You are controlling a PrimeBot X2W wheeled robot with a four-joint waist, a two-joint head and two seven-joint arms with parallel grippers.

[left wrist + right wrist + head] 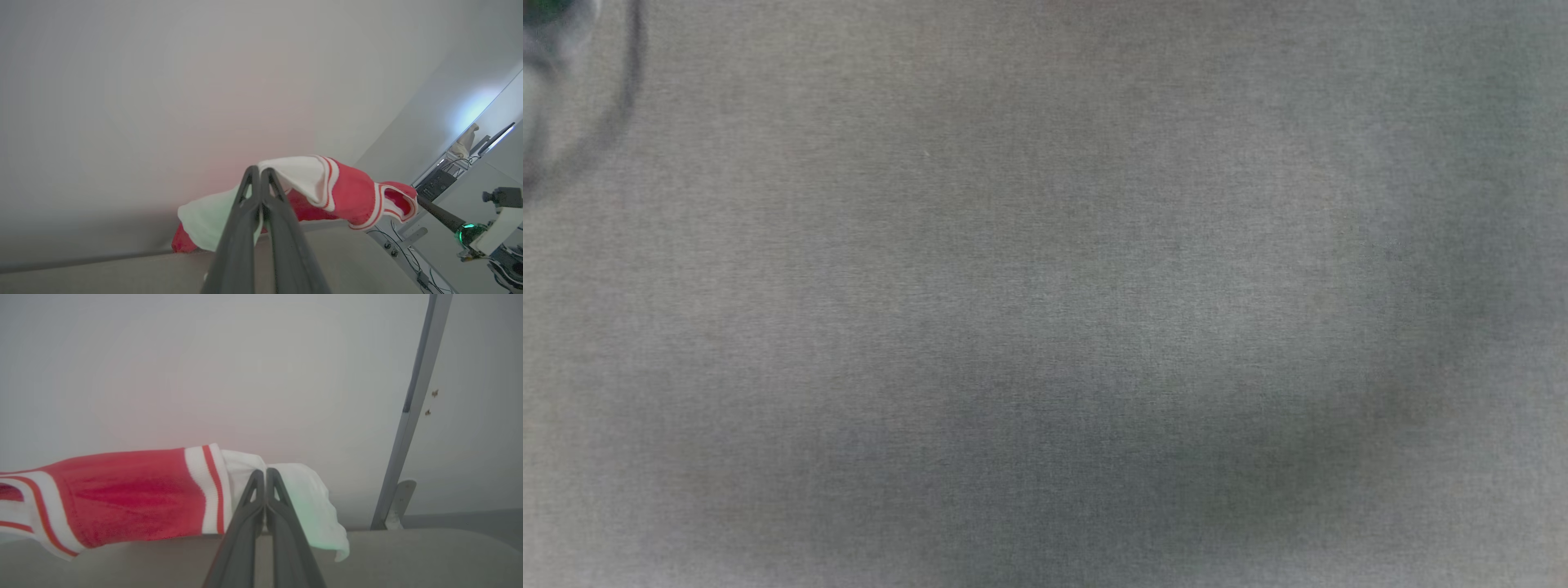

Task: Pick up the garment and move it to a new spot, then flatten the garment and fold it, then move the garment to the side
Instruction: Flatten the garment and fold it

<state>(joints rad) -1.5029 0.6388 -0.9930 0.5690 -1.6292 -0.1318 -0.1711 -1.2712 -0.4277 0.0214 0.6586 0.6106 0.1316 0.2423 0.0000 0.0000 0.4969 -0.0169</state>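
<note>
The grey table (1045,327) is lying under both of your arms, spreading out below the fingers in each wrist view. A pale wall is rising beyond the fingertips. The garment (130,494) is hanging stretched between your two grippers. Its long axis is running sleeve to sleeve, from one gripper straight across to the other. You cannot tell whether its lower edge is touching the table. Your left gripper (260,171) is pressing its fingers together on a white sleeve. From its tips the red body is pointing off to the right, ending in an opening with striped trim. Your right gripper (265,471) is pinching the other white sleeve, fingers tight together. From there the red body is pointing off to the left, and a loose white flap is drooping just right of the tips. A grey metal post (412,416) is standing well to the right of those fingers.
</note>
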